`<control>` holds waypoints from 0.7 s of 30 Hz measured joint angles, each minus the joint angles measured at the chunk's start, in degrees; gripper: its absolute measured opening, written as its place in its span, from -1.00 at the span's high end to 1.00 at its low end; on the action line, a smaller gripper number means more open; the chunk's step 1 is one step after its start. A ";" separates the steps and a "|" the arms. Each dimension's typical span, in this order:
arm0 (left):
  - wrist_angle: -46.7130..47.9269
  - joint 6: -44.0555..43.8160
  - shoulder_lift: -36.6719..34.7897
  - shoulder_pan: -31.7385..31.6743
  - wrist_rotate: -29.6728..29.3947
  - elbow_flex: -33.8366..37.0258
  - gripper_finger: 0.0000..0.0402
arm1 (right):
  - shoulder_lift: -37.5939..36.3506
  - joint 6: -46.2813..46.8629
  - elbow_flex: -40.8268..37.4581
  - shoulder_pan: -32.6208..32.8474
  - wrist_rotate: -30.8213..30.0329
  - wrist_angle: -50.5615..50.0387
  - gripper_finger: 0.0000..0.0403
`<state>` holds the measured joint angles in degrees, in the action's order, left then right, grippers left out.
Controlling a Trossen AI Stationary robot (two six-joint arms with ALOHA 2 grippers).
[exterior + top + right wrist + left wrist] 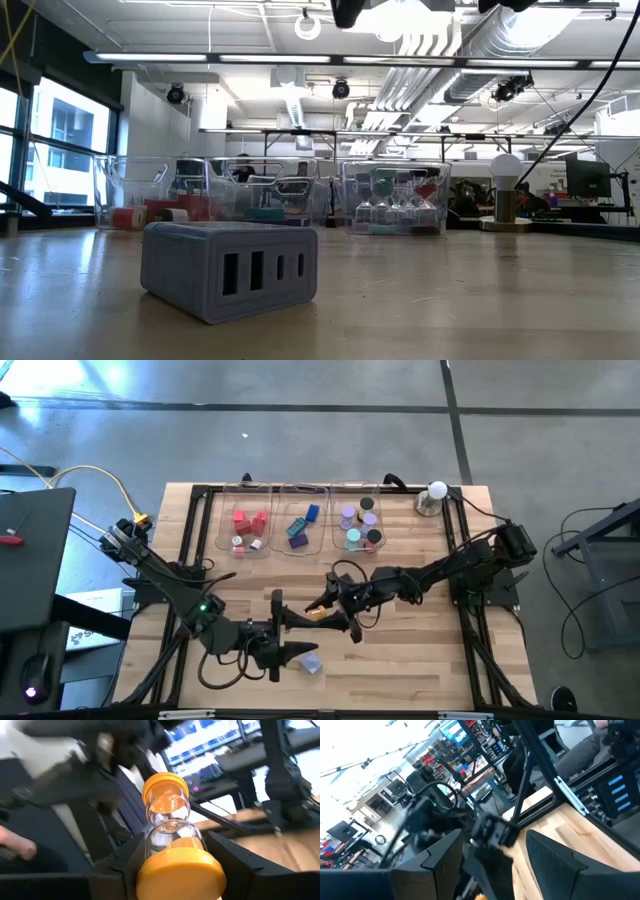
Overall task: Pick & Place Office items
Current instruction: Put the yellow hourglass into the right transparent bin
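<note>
Three clear trays [300, 520] sit near the top middle of the high view, with small coloured office items [250, 525] inside. Lower down, the left gripper [283, 628] and right gripper [335, 610] meet. In the low view, a grey block [228, 268] sits at lower left. The left wrist view shows wide, empty fingers [442, 855]. The right wrist view shows fingers [235, 857] holding an orange hourglass [172, 840].

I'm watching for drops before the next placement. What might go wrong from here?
1. The right gripper holds an orange-capped hourglass by its lower cap; it might slip or crack.
2. The left gripper, open and empty, sits close by, so the arms might collide.
3. The grey block lies near the table's front edge and could be knocked off.
</note>
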<state>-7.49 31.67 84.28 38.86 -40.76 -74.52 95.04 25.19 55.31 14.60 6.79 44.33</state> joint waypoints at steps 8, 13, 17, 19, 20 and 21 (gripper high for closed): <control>-0.40 -3.19 -0.01 2.48 -8.51 -0.04 -0.05 | -3.11 -5.55 -0.06 -0.88 -12.12 -18.88 0.10; 0.75 -5.71 -0.01 3.84 -18.75 -0.04 -0.05 | -9.03 -9.61 -0.02 -1.21 -23.60 -32.24 0.10; 0.81 -11.65 -0.24 3.94 -26.26 -0.04 -0.05 | -13.82 -9.95 1.10 -3.10 -29.46 -43.00 0.10; 2.27 -15.33 -0.33 3.81 -28.08 -0.11 -0.05 | -15.33 -9.19 2.38 -4.73 -31.33 -48.39 0.10; 3.32 -17.43 -0.33 3.60 -28.61 -0.11 -0.05 | -16.10 -9.16 3.15 -5.63 -32.02 -50.61 0.10; 4.76 -19.22 -0.33 3.39 -28.47 -0.11 -0.05 | -16.90 -9.17 3.93 -6.59 -32.21 -53.36 0.10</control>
<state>-2.72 12.45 83.94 42.25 -69.23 -74.63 78.15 16.02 59.24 8.01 -25.42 -9.03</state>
